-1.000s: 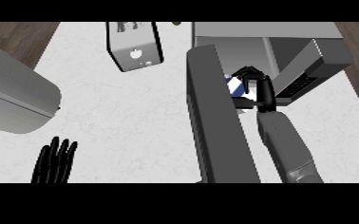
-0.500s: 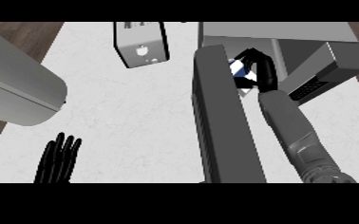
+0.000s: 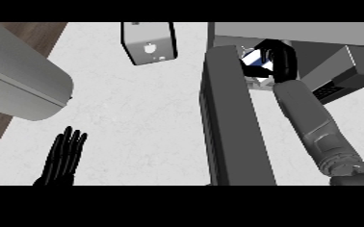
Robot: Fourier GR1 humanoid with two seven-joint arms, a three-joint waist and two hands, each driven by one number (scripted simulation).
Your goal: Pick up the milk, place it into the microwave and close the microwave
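Milk (image 3: pixel 256 61) sits clamped in my right hand (image 3: pixel 279 60), fingers curled round it, at the mouth of the microwave (image 3: pixel 334 67); cavity lies just beyond. Microwave door (image 3: pixel 231 125) stands open, its long edge alongside my right forearm. Left hand (image 3: pixel 62 156) rests open on the surface (image 3: pixel 142 110), well apart; right does the placing.

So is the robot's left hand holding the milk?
No, the left hand rests open at the lower left of the counter, while the right hand curls round the milk by the microwave.
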